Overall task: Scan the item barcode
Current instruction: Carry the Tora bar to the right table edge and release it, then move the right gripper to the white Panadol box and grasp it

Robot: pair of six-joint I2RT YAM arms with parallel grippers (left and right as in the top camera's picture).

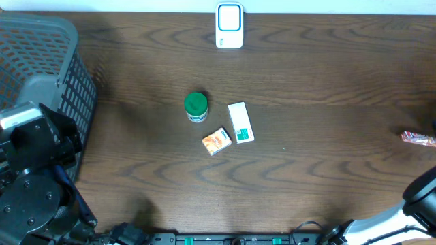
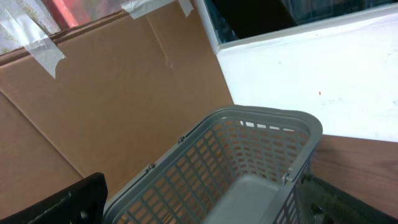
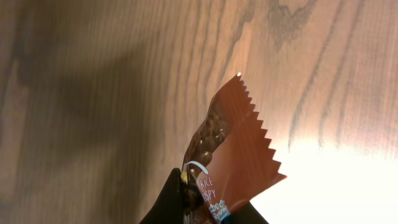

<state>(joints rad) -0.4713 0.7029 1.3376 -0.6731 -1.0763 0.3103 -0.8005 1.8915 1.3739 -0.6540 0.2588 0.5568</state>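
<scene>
The right gripper (image 3: 208, 210) pinches the snack (image 1: 417, 138), whose long axis points off its fingertips. The scanner (image 1: 229, 26) stands well apart, leftward and farther back.

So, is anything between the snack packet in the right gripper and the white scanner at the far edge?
Nothing visible. The table between snack packet and scanner is bare; the green-lidded jar, white box and orange box sit off that line.

Wooden table (image 1: 327, 136): jar (image 1: 196, 106), white box (image 1: 240, 122), orange box (image 1: 216, 141), scanner (image 1: 229, 26).
</scene>
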